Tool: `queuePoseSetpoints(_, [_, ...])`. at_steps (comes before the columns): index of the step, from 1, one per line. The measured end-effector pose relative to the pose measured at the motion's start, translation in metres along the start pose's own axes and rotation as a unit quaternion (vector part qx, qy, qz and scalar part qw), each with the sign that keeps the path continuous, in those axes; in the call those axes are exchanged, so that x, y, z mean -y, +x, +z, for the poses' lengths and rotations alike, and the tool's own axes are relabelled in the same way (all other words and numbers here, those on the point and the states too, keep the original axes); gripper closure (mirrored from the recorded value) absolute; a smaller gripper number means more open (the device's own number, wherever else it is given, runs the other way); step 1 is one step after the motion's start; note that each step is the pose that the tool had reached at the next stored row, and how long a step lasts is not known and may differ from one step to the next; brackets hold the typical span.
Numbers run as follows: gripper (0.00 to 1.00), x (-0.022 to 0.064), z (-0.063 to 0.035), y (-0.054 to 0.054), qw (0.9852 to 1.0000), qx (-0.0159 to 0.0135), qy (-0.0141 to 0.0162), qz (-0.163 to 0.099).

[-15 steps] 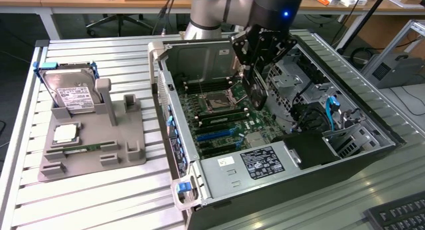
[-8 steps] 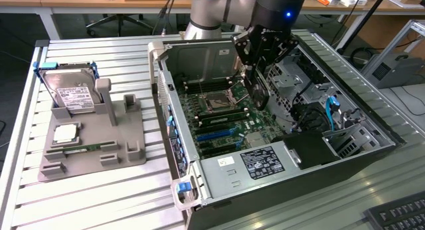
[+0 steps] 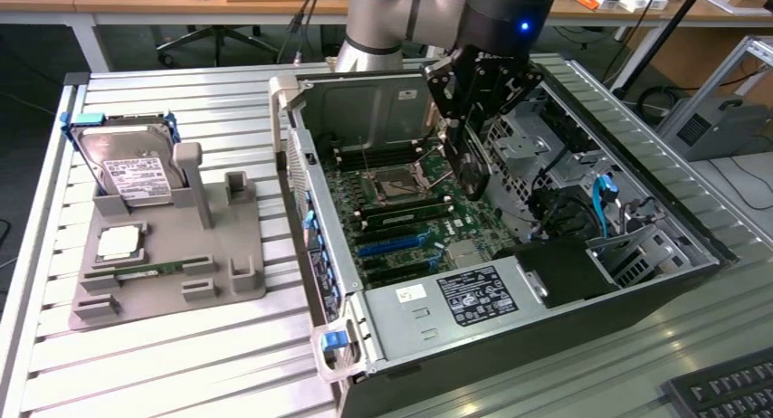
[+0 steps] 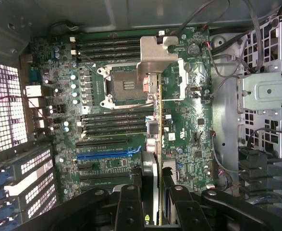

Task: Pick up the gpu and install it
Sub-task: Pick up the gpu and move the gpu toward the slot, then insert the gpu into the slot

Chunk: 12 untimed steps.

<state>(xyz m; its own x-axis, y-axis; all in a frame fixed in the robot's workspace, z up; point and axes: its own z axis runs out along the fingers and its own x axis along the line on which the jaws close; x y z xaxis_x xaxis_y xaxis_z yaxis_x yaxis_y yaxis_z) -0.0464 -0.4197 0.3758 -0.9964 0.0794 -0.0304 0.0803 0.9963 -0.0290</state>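
One gripper (image 3: 469,133): over open PC case (image 3: 567,337).
Fingers (image 4: 130,207): part-closed, clamped on gpu (image 4: 152,166).
Gpu: held on edge above mobo (image 4: 189,130), nr CPU socket (image 4: 124,86).

Label on the hard drive (image 3: 130,178), sticker on the power supply (image 3: 481,294), neither legible
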Motion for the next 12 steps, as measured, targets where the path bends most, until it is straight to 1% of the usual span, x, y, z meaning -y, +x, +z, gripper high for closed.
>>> queuePoseSetpoints(8, [0.73,0.0000,0.0000,0.0000,1.0000,0.0000,0.0000,-0.001])
queuePoseSetpoints(12, [0.73,0.0000,0.0000,0.0000,0.9999,0.0005,-0.0005,-0.017])
